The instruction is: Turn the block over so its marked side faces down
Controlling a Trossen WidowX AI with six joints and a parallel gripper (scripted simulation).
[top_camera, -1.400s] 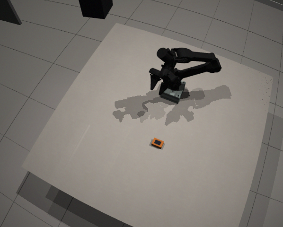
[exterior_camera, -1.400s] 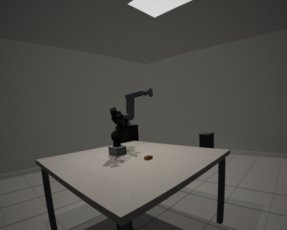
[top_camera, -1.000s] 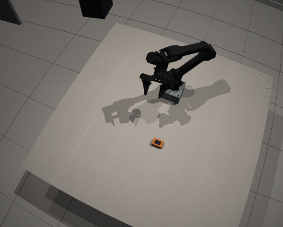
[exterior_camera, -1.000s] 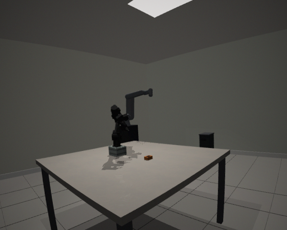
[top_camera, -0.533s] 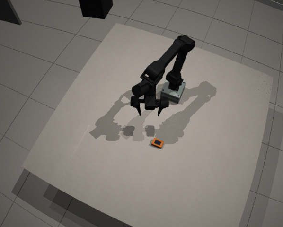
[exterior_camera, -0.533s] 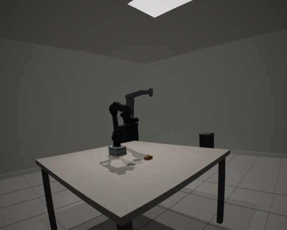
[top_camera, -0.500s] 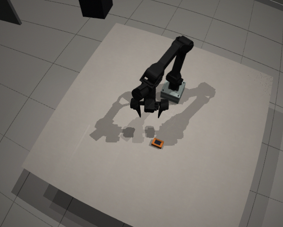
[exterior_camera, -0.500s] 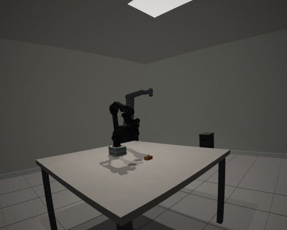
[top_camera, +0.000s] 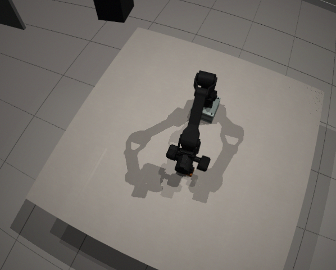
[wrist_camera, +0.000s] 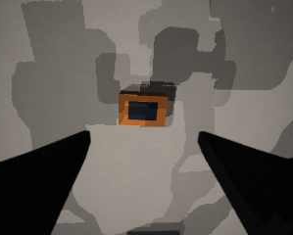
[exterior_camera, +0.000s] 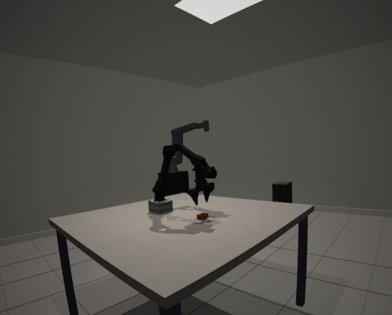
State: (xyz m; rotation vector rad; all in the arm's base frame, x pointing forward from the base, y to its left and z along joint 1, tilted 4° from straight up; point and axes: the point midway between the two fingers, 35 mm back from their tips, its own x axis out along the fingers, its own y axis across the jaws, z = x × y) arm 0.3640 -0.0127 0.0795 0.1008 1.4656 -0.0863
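Observation:
A small orange block (wrist_camera: 143, 109) (exterior_camera: 202, 216) lies flat on the table, its dark blue marked side facing up. In the top view only a sliver of the block (top_camera: 191, 174) shows under the arm. My gripper (wrist_camera: 146, 136) (exterior_camera: 200, 199) is open and empty. It hangs above the block, fingers pointing down, well clear of it. In the wrist view the block sits just beyond the gap between the two dark fingertips.
The arm's grey base (top_camera: 211, 111) (exterior_camera: 160, 205) stands on the pale table (top_camera: 249, 188) (exterior_camera: 128, 244) behind the block. Dark boxes (exterior_camera: 282, 191) stand on the floor away from the table. Arm shadows spread over the table around the block.

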